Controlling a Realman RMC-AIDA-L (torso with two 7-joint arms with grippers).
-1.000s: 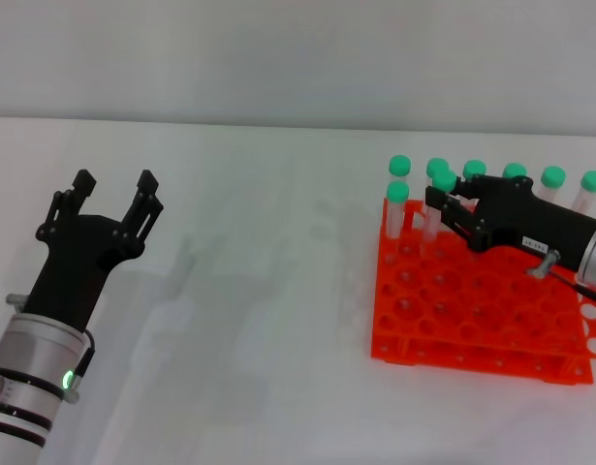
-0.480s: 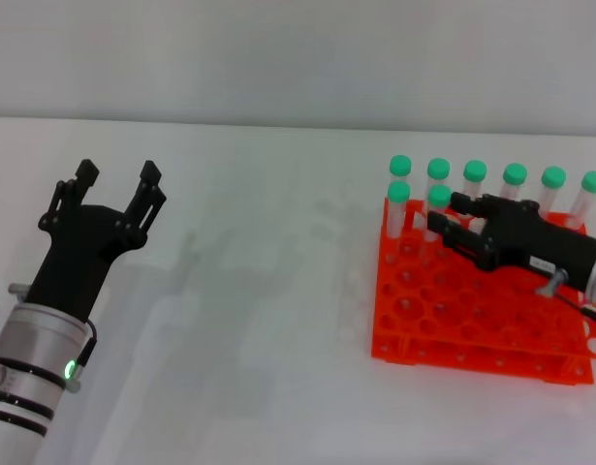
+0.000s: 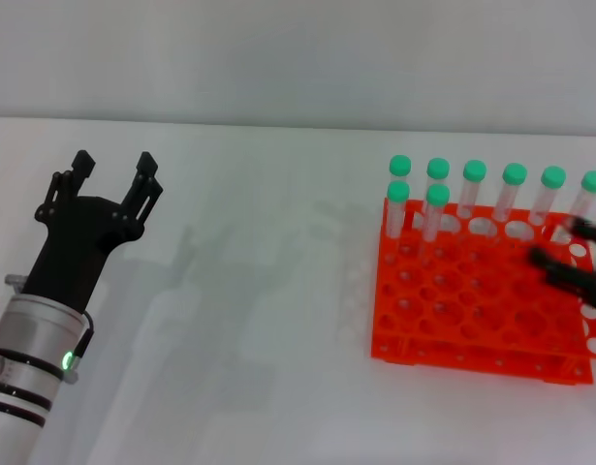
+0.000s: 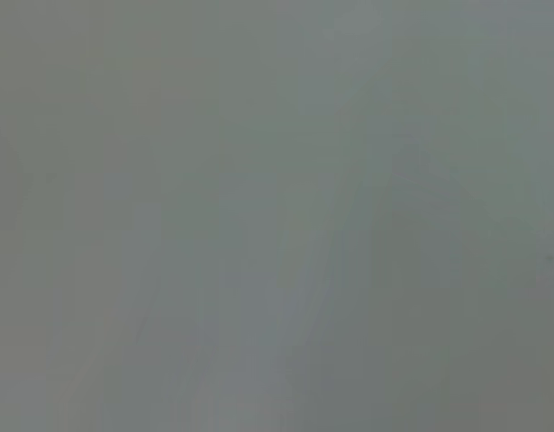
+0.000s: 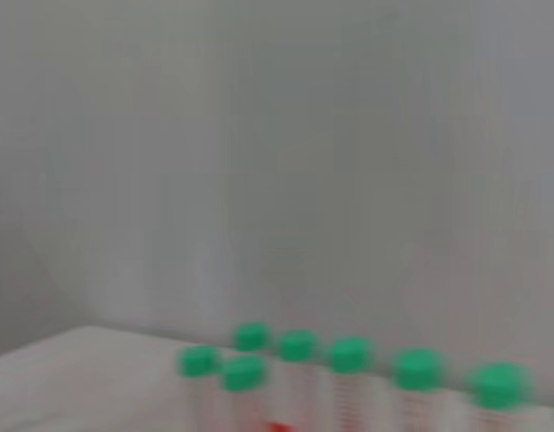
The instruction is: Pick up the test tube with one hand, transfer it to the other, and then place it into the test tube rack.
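The orange test tube rack (image 3: 472,310) sits on the table at the right. Several green-capped test tubes stand upright in it: a row along the far edge and two in the second row. One of those two is the test tube (image 3: 434,215) nearest the rack's middle. My right gripper (image 3: 557,244) is at the right edge, above the rack's right part, open and empty, well apart from that tube. My left gripper (image 3: 111,170) is at the left, open and empty, held above the table. The right wrist view shows the blurred green caps (image 5: 299,346).
A white table (image 3: 268,291) lies between my left gripper and the rack. A pale wall (image 3: 298,58) stands behind the table. The left wrist view shows only a plain grey surface.
My right gripper has let go of the tube in the rack's second row and drawn back to the right. The tube stays upright. My left gripper has barely shifted.
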